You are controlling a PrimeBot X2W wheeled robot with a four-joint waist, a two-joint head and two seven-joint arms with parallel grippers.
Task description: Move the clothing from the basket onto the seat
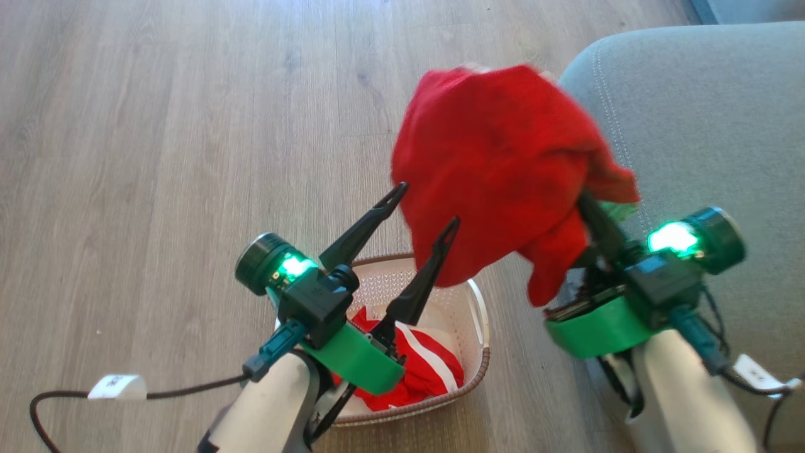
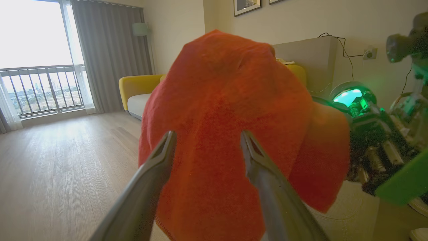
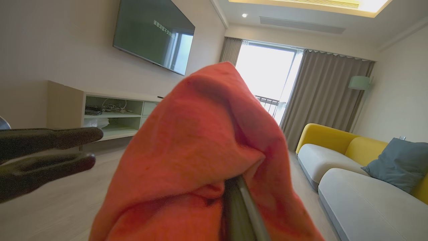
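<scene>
watch out for a drop

left gripper [image 1: 428, 202]: wide open, empty. striped top [image 1: 427, 365] lies in the basket [image 1: 481, 314]. right gripper [image 1: 588, 204] pinches the plain red top [image 1: 497, 157] by the corner of the seat [image 1: 704, 126]; a weak pinch could drop it on the floor [image 1: 157, 157].

Nothing reads clearly. In the right wrist view, up and left of the red garment [image 3: 200, 150], the wall television [image 3: 153, 40] carries one short line of pale characters [image 3: 163, 28] near the top of its screen, perhaps Chinese, too small to make out. In the head view, down and left of the red garment, a white tag [image 1: 116, 386] on a black cable [image 1: 188, 385] bears a dark smudged mark. Down and right of the garment, another white tag [image 1: 758, 375] is too blurred to read.
</scene>
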